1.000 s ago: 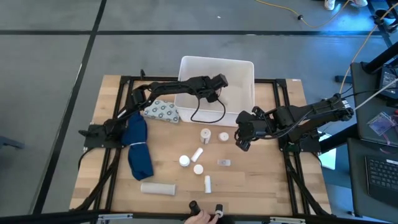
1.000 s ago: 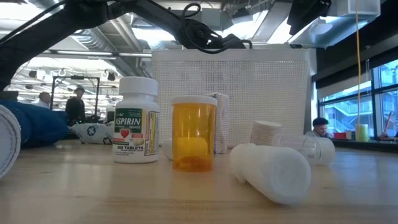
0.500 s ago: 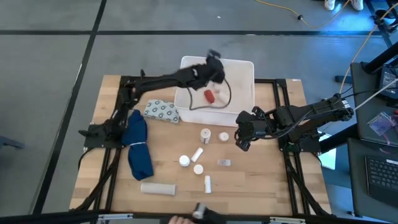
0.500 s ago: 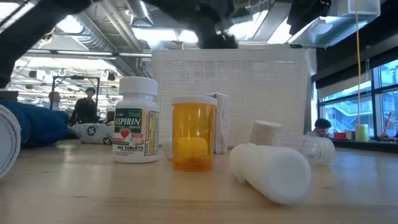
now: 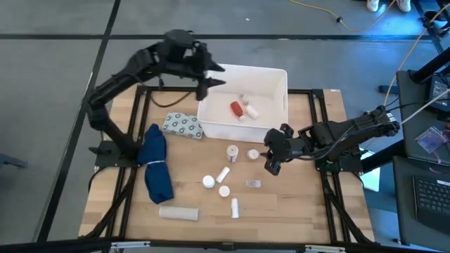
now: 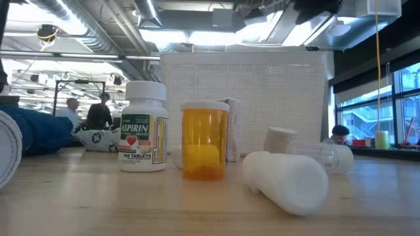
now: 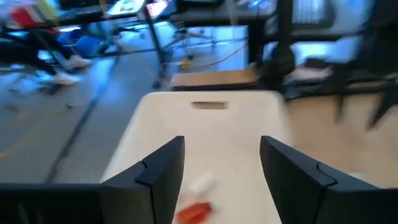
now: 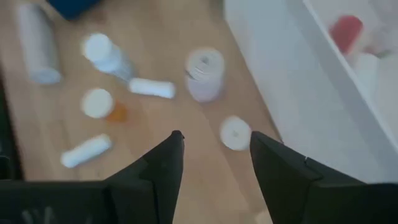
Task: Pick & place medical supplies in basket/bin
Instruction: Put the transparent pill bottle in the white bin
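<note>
The white bin stands at the table's far middle; a red-orange bottle and white items lie inside. My left gripper hangs open high above the bin's far left corner, with nothing between its fingers. My right gripper is open above the table by the bin's near right corner. Below it, small white bottles and tubes lie loose on the wood. A pale printed pouch lies left of the bin.
A long dark blue cloth lies at the table's left. A long white tube lies near the front edge. In the low view an aspirin bottle and an amber bottle stand upright. People move in the room behind.
My left gripper has risen from over the bin and swung toward the table's far left, rolling its wrist as it went. The red-orange bottle, which the arm covered before, now shows lying in the bin. A hand at the table's near edge has gone.
</note>
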Available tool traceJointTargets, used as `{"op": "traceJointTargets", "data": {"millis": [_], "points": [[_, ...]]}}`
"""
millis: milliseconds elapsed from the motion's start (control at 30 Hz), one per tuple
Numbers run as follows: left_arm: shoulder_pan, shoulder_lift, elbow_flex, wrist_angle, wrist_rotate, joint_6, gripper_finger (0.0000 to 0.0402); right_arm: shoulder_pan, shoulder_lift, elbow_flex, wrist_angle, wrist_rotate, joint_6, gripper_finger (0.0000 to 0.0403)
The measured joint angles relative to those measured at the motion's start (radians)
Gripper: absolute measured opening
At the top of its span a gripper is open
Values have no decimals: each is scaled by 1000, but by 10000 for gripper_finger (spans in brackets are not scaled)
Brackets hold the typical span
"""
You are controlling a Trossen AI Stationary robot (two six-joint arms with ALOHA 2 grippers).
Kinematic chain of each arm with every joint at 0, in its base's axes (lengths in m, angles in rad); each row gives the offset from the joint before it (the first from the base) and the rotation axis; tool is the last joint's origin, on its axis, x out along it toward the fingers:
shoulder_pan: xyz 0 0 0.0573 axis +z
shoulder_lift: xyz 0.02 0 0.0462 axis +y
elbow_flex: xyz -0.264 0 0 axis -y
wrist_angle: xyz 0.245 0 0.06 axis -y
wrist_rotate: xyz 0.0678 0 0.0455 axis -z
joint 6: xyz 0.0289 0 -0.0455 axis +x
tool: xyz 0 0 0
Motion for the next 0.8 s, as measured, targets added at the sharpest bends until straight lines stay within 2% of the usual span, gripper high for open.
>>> {"op": "traceJointTargets", "data": {"millis": [133, 300, 433, 600, 800], "points": [[-4, -76, -48, -14, 56, -80, 203, 43, 4, 0, 53, -1, -20, 187], [-54, -197, -255, 102, 62, -148, 203, 114, 34, -25, 65, 5, -47, 187], [-94, -317, -501, 296, 61, -222, 203, 166, 61, -126, 189, 6, -51, 187], [-145, -471, -809, 624, 55, -328, 203, 204, 75, -309, 424, 5, -45, 187], [-208, -607, -1082, 905, 43, -411, 203, 211, 96, -490, 710, 7, -76, 187]]}}
